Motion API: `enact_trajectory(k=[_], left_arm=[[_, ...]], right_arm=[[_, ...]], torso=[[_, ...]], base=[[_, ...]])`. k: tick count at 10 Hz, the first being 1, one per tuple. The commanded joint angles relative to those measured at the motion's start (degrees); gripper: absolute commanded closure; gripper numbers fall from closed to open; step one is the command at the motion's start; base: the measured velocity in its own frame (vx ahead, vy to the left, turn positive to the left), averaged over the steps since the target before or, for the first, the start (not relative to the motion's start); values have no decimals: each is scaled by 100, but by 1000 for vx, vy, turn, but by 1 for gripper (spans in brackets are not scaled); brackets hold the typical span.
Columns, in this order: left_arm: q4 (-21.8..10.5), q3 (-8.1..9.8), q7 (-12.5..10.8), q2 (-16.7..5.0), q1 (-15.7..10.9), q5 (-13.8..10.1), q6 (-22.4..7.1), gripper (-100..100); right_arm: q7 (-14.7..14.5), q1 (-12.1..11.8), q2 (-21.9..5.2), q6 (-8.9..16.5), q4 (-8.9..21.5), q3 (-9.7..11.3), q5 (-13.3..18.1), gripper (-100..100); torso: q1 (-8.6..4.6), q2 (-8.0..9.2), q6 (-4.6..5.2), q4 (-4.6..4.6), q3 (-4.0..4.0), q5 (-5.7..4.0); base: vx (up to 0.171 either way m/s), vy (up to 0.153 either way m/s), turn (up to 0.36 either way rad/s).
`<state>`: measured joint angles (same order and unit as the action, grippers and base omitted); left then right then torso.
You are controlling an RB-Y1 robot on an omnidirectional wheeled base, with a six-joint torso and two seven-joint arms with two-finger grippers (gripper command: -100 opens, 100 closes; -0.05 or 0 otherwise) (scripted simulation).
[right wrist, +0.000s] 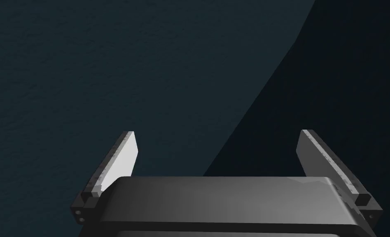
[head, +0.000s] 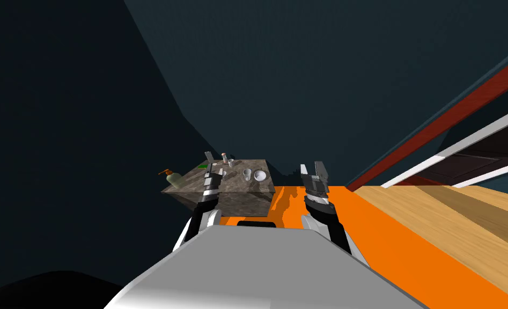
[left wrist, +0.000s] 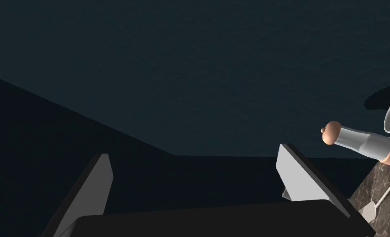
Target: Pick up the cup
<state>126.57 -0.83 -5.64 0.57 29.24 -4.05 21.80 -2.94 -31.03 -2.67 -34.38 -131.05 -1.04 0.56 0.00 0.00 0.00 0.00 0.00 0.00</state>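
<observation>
An orange floor (head: 392,247) lies ahead, with a wooden floor (head: 462,214) to its right. A marbled desk (head: 239,186) stands ahead, left of centre.

The left tool (left wrist: 195,153) is held over the left part of the desk. Its fingers are spread apart and nothing is held between them. It is aimed at the dark wall beyond the desk's far edge, not at any vessel. The right tool (head: 312,168) is held over the orange floor, right of the desk and apart from it. It is likewise spread and empty.

A soap dispenser (head: 169,177) stands at the desk's left edge. A white bowl (head: 259,175) sits toward the right side. The cup (head: 247,174), a pale tumbler, stands upright just left of the bowl and is touched by neither tool. A capped bottle (head: 224,157) stands at the far edge, with a smaller white vessel (head: 230,161) just beside it. A thin utensil (left wrist: 377,201) lies on the desk near the left tool.

Progress: the approach to the desk is judged complete, and no grasp has been made. Remaining: the left tool is to be shifted right, lowered around the cup, closed and raised. Which of the two pale vessels is meant cannot be settled with certainty.
</observation>
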Motion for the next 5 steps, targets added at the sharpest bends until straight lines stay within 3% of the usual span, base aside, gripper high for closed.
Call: enact_trajectory(k=[1,5], left_arm=[[51,76,-171,-256,-83,-47,-132,-100],[198,304,-759,-715,-345,-230,-618,-100]], right_arm=[[0,0,0,0,0,0,0,0],[0,0,-1,0,0,0,0,0]], torso=[[0,0,0,0,0,0],[21,7,1,2,4,4]], base=[[-2,15,-71],[-19,47,-98]])
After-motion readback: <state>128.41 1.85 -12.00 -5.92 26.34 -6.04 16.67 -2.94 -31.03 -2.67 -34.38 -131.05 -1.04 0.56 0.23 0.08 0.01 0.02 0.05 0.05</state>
